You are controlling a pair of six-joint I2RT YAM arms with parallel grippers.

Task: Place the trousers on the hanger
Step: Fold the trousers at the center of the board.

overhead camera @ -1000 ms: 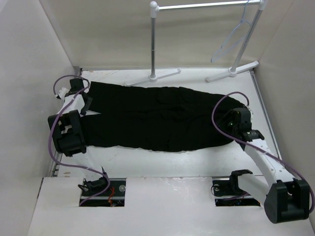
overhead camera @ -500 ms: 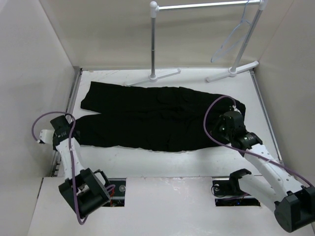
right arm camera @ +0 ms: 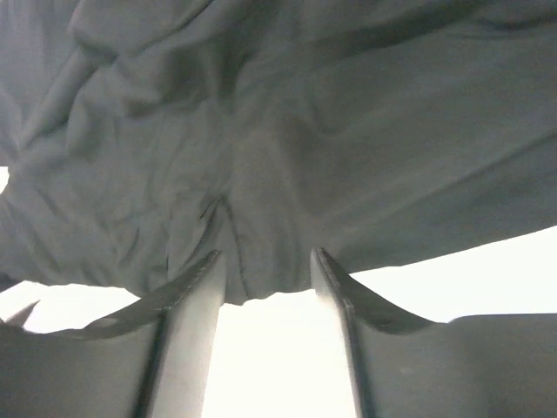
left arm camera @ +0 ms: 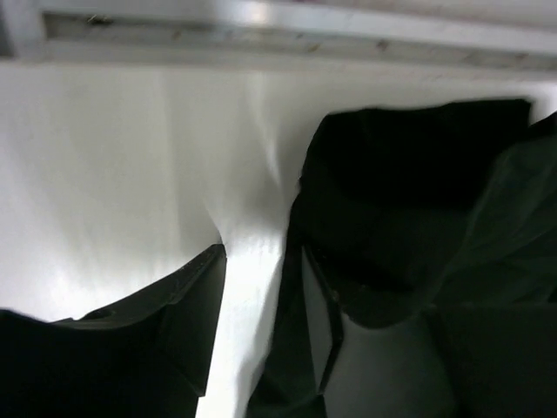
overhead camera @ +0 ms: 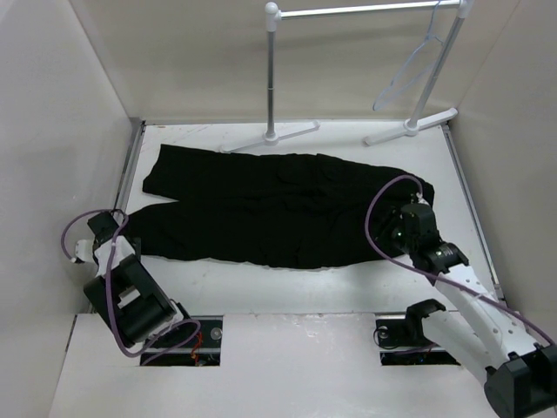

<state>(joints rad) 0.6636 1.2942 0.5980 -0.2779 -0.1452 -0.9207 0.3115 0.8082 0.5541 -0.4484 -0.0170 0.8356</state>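
Note:
The black trousers (overhead camera: 278, 209) lie flat across the table, legs to the left and waist to the right. The pale hanger (overhead camera: 407, 77) hangs on the rack's bar at the back right. My left gripper (overhead camera: 104, 223) is open and empty, at the near leg's end; its wrist view shows the gripper (left arm camera: 252, 300) astride the cloth's edge, its right finger over the leg. My right gripper (overhead camera: 402, 228) is at the waist end. In its wrist view the gripper (right arm camera: 268, 261) is open, its fingertips (right arm camera: 209, 279) straddling the edge of the cloth (right arm camera: 287, 148).
A white rack with two posts (overhead camera: 271, 78) and T-shaped feet (overhead camera: 411, 126) stands at the back. Walls close in on the left (overhead camera: 61, 131) and right (overhead camera: 513, 131). A metal rail (left arm camera: 261, 26) runs along the table's left edge.
My left arm has swung back from the far leg end to the near left of the trousers, empty. My right gripper has moved left and nearer onto the waist edge.

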